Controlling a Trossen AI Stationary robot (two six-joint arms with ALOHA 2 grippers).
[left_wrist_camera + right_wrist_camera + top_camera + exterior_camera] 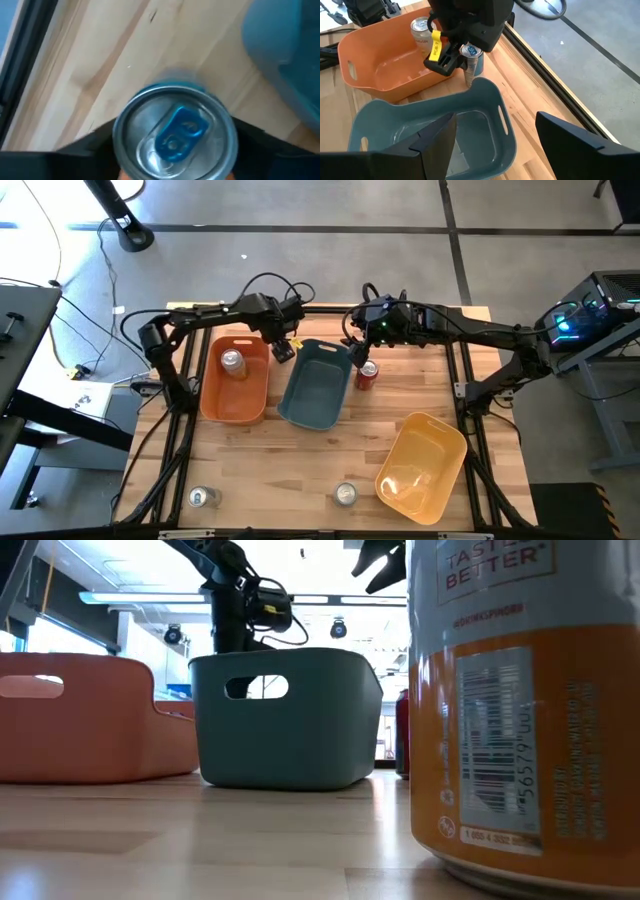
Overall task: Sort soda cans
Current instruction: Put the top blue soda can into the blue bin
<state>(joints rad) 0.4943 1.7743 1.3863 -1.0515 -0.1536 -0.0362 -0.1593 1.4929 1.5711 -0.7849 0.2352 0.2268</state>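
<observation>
Filling the lower middle of my left wrist view, a silver-topped can (174, 132) stands between my left gripper (170, 150) jaws, which flank its sides, closure unclear; light, stiff and slick, best gripped mid-body, between orange bin (236, 380) and blue-grey bin (316, 385).

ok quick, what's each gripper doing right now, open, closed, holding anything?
Left gripper: fingers around the blue-tabbed can between the orange bin and blue-grey bin; a firm grip cannot be told.
Right gripper: open, holding nothing, above the blue-grey bin.
</observation>
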